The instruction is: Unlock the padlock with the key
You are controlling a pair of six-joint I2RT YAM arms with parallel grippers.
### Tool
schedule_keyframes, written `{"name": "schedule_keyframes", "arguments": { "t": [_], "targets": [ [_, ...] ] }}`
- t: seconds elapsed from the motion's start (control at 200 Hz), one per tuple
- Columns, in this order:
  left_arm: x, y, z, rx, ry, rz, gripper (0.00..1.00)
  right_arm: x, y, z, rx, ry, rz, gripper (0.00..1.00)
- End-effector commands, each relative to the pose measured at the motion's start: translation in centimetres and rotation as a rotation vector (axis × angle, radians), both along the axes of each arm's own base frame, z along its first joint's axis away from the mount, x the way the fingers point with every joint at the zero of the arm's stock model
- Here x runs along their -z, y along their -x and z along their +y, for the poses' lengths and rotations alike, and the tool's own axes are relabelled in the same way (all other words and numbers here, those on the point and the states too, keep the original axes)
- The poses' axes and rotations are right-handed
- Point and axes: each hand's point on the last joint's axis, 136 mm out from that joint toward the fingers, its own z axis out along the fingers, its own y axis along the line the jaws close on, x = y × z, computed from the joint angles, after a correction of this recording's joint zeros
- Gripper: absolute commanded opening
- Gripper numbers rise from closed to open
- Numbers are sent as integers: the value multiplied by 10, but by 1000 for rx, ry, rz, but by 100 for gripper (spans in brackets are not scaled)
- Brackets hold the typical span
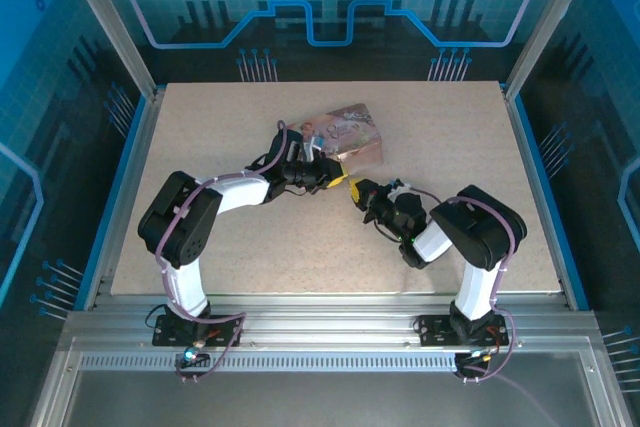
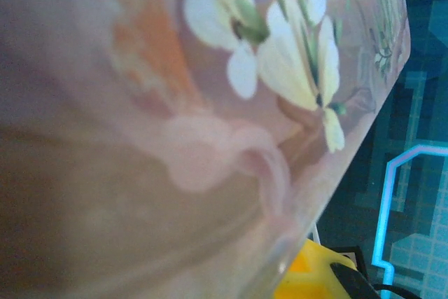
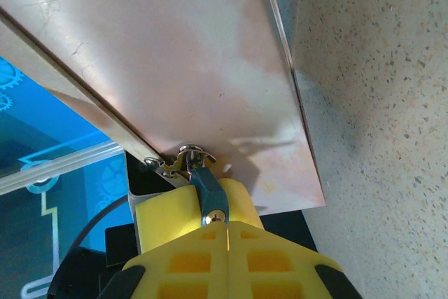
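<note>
Speckled table (image 3: 378, 103): right fingers (image 3: 182, 257) pinched shut at padlock's keyhole, whether on key unclear; pink box (image 2: 210, 138) crowds left fingers (image 2: 304, 281), which hold padlock.

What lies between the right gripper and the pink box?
A small blue metal piece, pinched in the left gripper, reaches to the pink box at its edge; the right wrist view shows it.

The padlock (image 3: 205, 188) is a tiny bluish metal piece hanging tilted from the clasp on the pink box (image 3: 196, 54) edge, its body pinched in the left end effector. The right fingertips are at the padlock's keyhole, but whether they hold the key can't be told, nor anything more of it.
</note>
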Motion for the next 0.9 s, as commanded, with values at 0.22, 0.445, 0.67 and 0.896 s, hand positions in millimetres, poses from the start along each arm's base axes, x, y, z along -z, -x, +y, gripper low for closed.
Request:
{"name": "schedule_keyframes", "arguments": {
  "t": [0.22,0.445,0.67,0.896],
  "targets": [
    [-26,21,-19,124,101,-12,7,-4,-22,1,29,38,-45,0],
    [-24,29,-25,153,99,0,4,-14,-31,17,2,3,-67,0],
    [-28,30,-28,165,100,-4,3,-7,-28,21,-16,90,-7,0],
    [-27,30,-29,170,98,0,3,-10,-32,20,-10,52,-21,0]
  ]
}}
